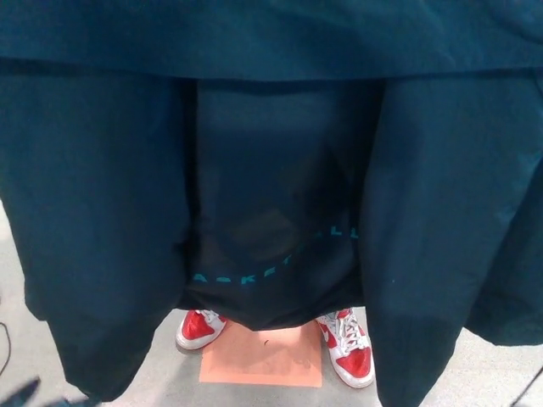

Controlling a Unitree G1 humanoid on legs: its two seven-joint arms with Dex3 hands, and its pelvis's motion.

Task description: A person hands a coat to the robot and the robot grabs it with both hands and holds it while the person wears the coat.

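A dark teal coat point(102, 195) hangs spread across almost the whole head view, its two front panels falling left and right. Between the panels stands a person in a black garment point(271, 186) with teal lettering point(271, 259) near its hem. Below the hem show the person's red and white sneakers point(349, 348), one on each side point(198, 329). Of my hands only the left shows, blurred, at the bottom left corner; the coat hides everything above and beside it.
An orange square mat point(263, 360) lies on the grey floor point(501, 373) between the person's feet. A thin dark cable point(4, 343) runs at the left edge, and my blurred left hand point(21, 394) sits in the bottom left corner.
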